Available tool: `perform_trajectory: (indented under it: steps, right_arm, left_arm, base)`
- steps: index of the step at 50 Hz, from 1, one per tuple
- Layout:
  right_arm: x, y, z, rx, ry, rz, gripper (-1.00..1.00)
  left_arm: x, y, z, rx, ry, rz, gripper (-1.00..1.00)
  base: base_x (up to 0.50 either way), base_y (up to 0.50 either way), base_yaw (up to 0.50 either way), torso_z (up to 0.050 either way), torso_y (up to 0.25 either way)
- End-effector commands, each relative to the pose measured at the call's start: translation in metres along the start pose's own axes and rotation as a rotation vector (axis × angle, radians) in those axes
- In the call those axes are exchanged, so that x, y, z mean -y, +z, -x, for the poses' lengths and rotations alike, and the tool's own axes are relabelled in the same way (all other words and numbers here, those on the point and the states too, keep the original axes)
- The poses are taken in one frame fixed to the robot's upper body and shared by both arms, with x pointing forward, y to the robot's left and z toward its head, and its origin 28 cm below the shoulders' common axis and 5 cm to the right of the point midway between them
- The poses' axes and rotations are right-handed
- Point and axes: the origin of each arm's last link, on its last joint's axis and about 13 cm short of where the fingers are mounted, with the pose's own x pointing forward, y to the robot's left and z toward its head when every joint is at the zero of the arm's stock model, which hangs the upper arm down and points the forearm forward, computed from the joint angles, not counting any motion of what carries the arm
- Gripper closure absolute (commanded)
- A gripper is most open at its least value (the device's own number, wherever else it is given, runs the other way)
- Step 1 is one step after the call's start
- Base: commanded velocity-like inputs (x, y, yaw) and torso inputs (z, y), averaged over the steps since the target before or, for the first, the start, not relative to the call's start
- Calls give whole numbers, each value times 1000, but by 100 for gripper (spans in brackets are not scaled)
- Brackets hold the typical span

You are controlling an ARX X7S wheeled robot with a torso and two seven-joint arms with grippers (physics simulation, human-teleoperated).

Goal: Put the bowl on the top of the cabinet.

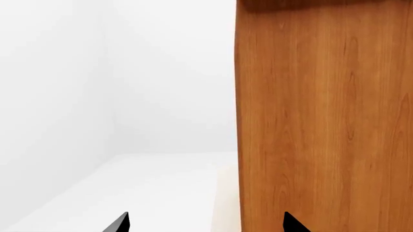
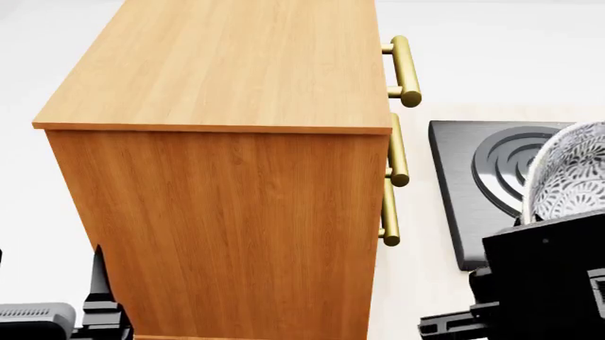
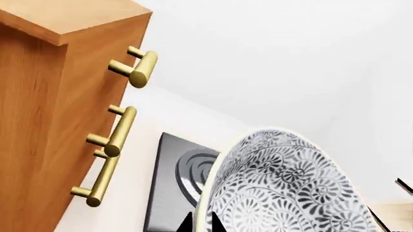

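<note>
The patterned bowl (image 3: 284, 188) is tilted on edge in my right gripper (image 3: 200, 224), whose two dark fingertips pinch its rim. In the head view the bowl (image 2: 570, 177) shows at the right edge above the black right arm, to the right of and lower than the cabinet's flat top. The orange-brown cabinet (image 2: 227, 142) fills the head view, its brass handles (image 2: 404, 71) facing right; it also shows in the right wrist view (image 3: 38, 121). My left gripper (image 1: 205, 223) is open and empty beside the cabinet's side wall (image 1: 322, 121).
A black square stove plate (image 2: 472, 184) with concentric rings lies on the pale counter to the right of the cabinet, under the bowl. It also shows in the right wrist view (image 3: 174, 183). White walls stand behind.
</note>
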Motion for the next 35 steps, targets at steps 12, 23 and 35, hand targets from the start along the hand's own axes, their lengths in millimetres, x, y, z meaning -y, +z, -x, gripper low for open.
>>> perform_trajectory:
  steps: [12,23,35]
  right_arm:
    - [35,119,-13,194,-82,10,100]
    - [37,181,-13,281,-125,21,100]
    - [36,229,-9,356,-144,-2,100]
  left_arm:
    - [0,0,-1,-6,2,-5,-100]
    - [-2,-1,-1,-7,6,-8,-100]
    - [-1,1,-1,-6,7,-14,-100]
  base:
    - [0,0,0,0,0]
    - [0,0,0,0,1]
    - [0,0,0,0,0]
